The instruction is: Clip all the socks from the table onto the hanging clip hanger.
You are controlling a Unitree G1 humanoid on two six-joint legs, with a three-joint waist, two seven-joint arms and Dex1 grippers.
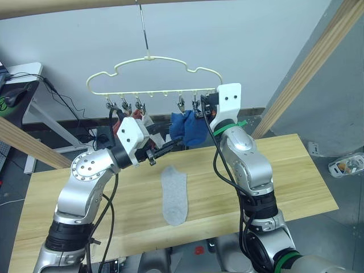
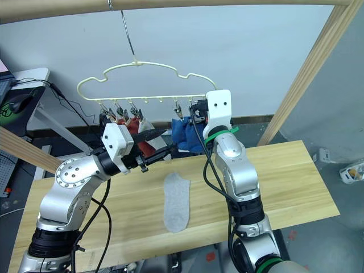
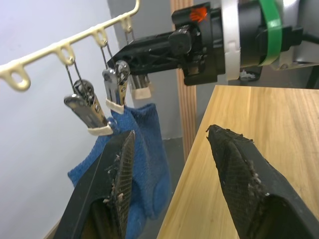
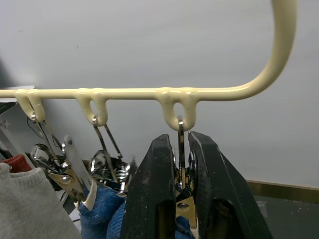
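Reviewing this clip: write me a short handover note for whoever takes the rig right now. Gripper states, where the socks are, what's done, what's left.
Right gripper: shut on the end clip of the clip hanger, at its right end.
Left gripper: open, empty, held just left of the blue socks.
Done: the blue socks hang from clips near the right end; a rust red sock and a light grey sock hang at the left clips. How many hang there in all is hard to tell.
Left: one light grey sock lies flat on the table, still to be picked up and clipped.
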